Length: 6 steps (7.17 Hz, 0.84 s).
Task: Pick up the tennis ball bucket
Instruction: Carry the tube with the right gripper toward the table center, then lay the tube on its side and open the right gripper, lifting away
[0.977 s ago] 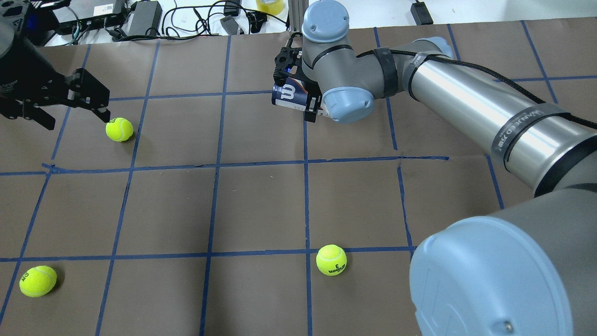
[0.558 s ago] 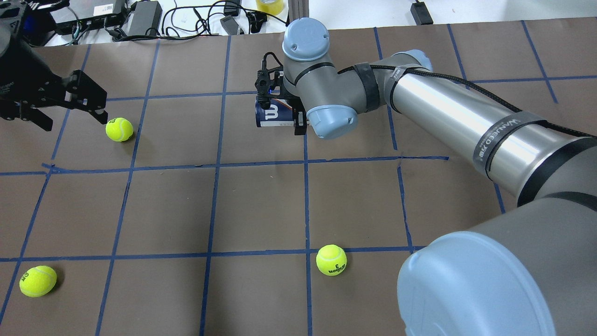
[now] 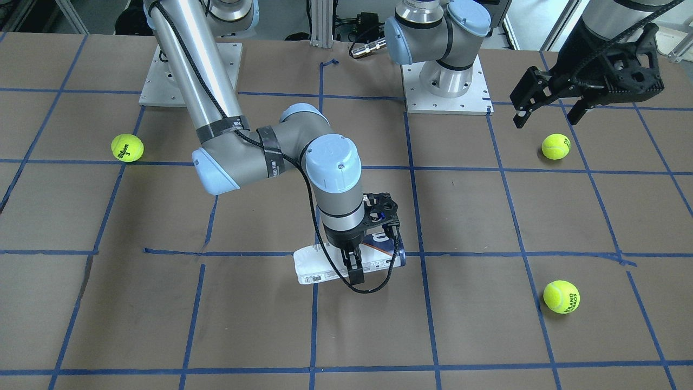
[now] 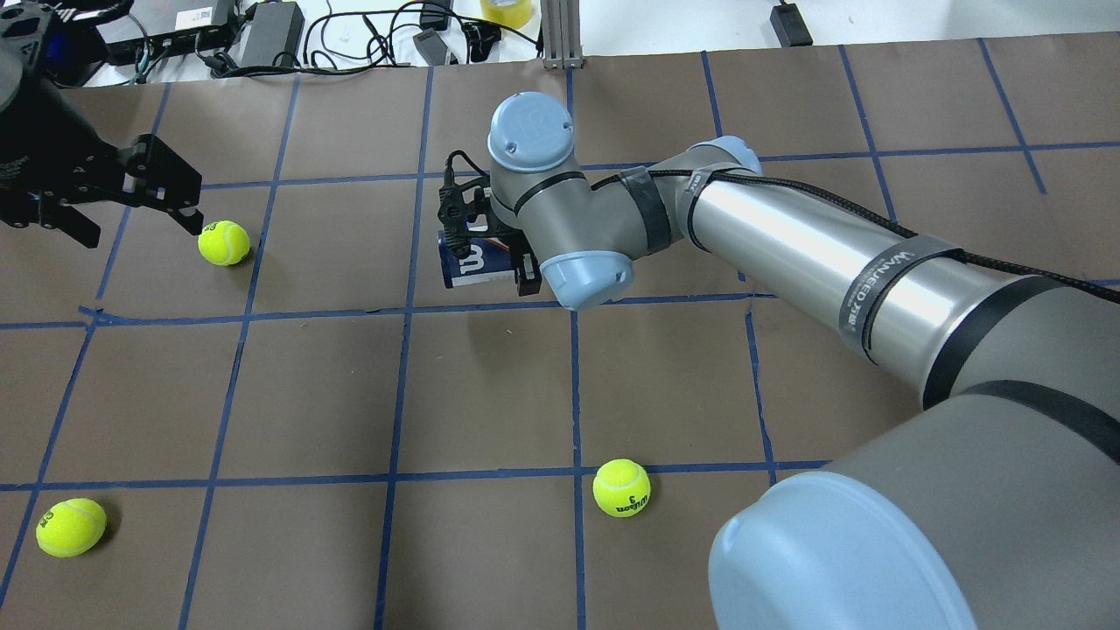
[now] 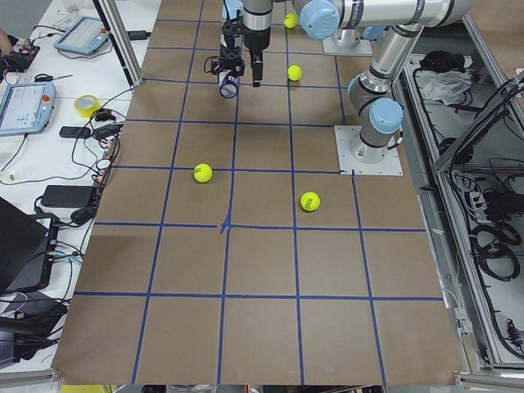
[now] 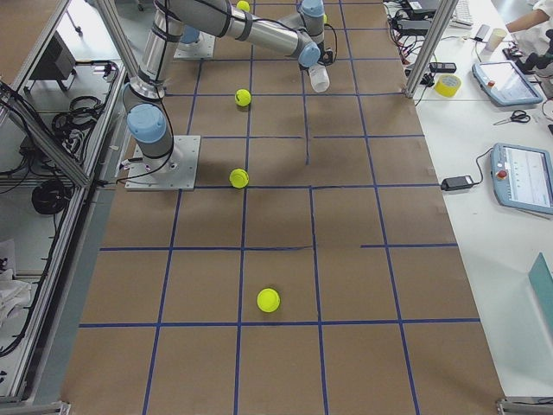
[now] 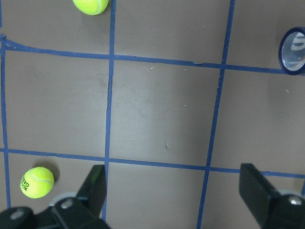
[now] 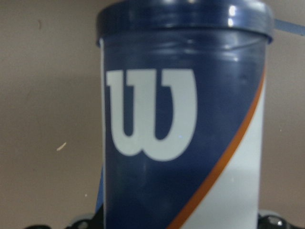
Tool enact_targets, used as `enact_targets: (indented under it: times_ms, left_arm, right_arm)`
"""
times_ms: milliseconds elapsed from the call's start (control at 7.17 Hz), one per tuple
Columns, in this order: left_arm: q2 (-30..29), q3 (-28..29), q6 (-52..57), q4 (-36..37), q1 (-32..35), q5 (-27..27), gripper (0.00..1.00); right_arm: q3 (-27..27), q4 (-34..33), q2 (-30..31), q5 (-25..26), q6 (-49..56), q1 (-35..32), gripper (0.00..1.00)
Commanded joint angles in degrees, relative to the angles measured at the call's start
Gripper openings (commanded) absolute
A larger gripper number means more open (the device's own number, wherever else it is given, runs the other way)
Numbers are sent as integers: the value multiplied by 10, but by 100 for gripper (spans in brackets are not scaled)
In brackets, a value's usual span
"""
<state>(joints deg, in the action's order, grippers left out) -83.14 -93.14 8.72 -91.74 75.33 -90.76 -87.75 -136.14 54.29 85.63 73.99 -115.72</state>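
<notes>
The tennis ball bucket (image 4: 462, 264) is a navy and white can with a white "W". It lies sideways in my right gripper (image 4: 488, 249), which is shut on its middle and holds it just above the table. It also shows in the front view (image 3: 319, 267), and it fills the right wrist view (image 8: 181, 143). In the left wrist view its dark blue rim (image 7: 293, 51) shows end-on. My left gripper (image 4: 136, 223) is open and empty, hovering far to the left beside a tennis ball (image 4: 224, 242).
Two more tennis balls lie on the brown paper with the blue tape grid, one (image 4: 622, 487) near the centre front and one (image 4: 71, 527) at the front left. Cables and power bricks (image 4: 271, 31) lie beyond the far edge.
My right arm has carried the can left and toward the robot's side of the table. The left gripper has stayed about where it was, still open.
</notes>
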Motion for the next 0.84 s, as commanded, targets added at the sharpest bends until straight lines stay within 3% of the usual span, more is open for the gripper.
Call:
enact_targets:
  times_ms: [0, 419, 558, 698]
  left_arm:
    - [-5, 1, 1, 3, -1, 0, 100]
    - [-9, 1, 1, 5, -1, 3, 100]
    - [-10, 1, 1, 5, -1, 3, 100]
    - [-11, 1, 2, 5, -2, 4, 100]
  right_arm:
    - [2, -38, -30, 8, -24, -28, 74]
    - [0, -35, -31, 18, -39, -28, 74]
    - [0, -37, -31, 20, -39, -28, 93]
    - [-1, -35, -34, 22, -39, -28, 100]
